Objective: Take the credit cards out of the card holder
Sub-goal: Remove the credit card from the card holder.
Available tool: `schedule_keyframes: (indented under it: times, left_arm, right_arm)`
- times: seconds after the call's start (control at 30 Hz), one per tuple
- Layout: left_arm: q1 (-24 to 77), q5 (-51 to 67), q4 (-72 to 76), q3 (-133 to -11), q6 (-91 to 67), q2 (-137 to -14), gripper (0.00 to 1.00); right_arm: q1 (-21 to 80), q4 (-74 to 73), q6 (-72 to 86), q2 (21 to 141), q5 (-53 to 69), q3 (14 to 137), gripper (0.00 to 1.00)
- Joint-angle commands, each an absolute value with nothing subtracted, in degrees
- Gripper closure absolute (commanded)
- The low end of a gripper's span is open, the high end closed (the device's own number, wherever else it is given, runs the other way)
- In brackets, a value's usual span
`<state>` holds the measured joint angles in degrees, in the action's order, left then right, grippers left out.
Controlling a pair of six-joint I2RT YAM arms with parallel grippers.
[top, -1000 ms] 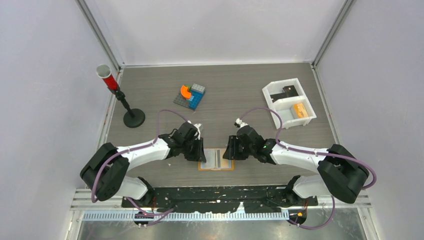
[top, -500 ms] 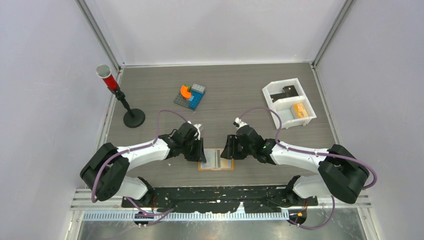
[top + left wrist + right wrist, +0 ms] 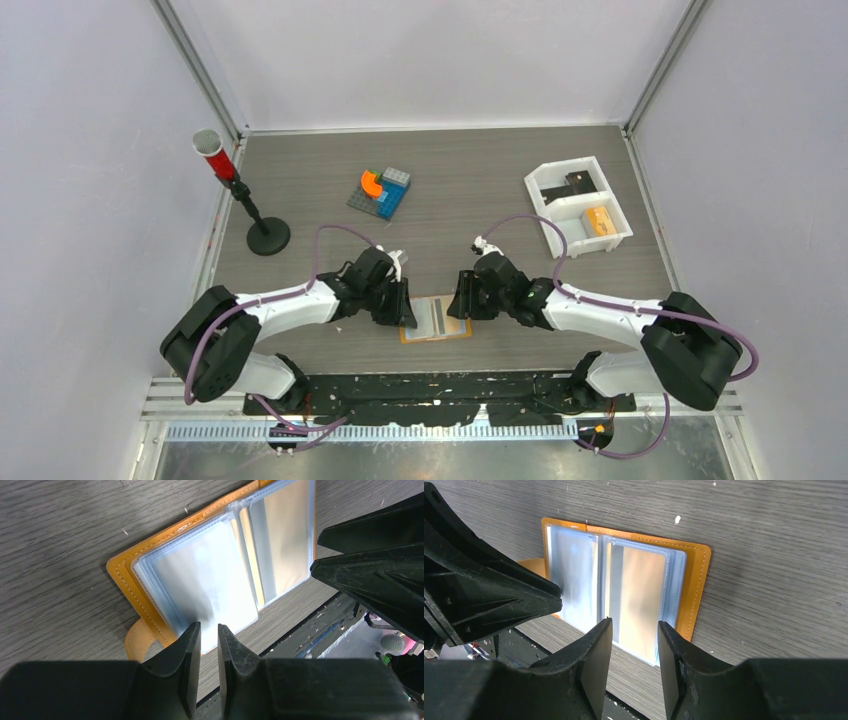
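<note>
Lying open and flat near the front edge of the grey wood-grain table (image 3: pixel 480 190): flat tan-orange bifold card holder (image 3: pixel 436 318) with pale blue clear sleeves (image 3: pixel 210 585) facing up, small tab (image 3: pixel 135 640) at its left edge. Grey sheen inside the sleeves; credit cards not told apart from the glare.

Flanked on both sides: left gripper (image 3: pixel 403 306) at the holder's left page, right gripper (image 3: pixel 461 300) at its right page, both low over it.

Left wrist view: left fingers (image 3: pixel 186 645) drawn to a narrow slit at the near edge of the left sleeve; whether nipping that edge, not to be told.

Right wrist view: right fingers (image 3: pixel 596 640) moderately spread above the near edge of the right page, nothing seen between them.

Compared with one second ago: holder now slightly skewed to the table edge instead of square; both arms almost where they were.

Farther back, well apart: white two-compartment tray (image 3: pixel 556 172) with a small orange block (image 3: pixel 599 220), a stack of coloured toy bricks (image 3: pixel 381 192), and a black stand with a red tube (image 3: pixel 243 205).
</note>
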<state>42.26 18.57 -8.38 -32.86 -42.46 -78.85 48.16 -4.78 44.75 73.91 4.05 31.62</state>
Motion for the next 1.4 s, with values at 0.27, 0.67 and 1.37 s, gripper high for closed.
schedule_keyframes:
  times: [0.27, 0.67, 1.37]
  left_arm:
    - [42.4, 19.7, -5.7, -32.4, -43.0, -79.1, 0.79]
    - [42.4, 19.7, -5.4, -32.6, -43.0, -79.8, 0.79]
    - [42.4, 19.0, -6.5, -32.7, -43.0, -77.9, 0.79]
  right_arm:
    - [48.4, -2.4, 44.3, 76.6, 3.6, 33.7, 0.55]
    - [48.8, -1.3, 43.4, 75.2, 5.4, 34.0, 0.60]
    - [50.9, 4.4, 42.6, 77.6, 10.0, 35.1, 0.59]
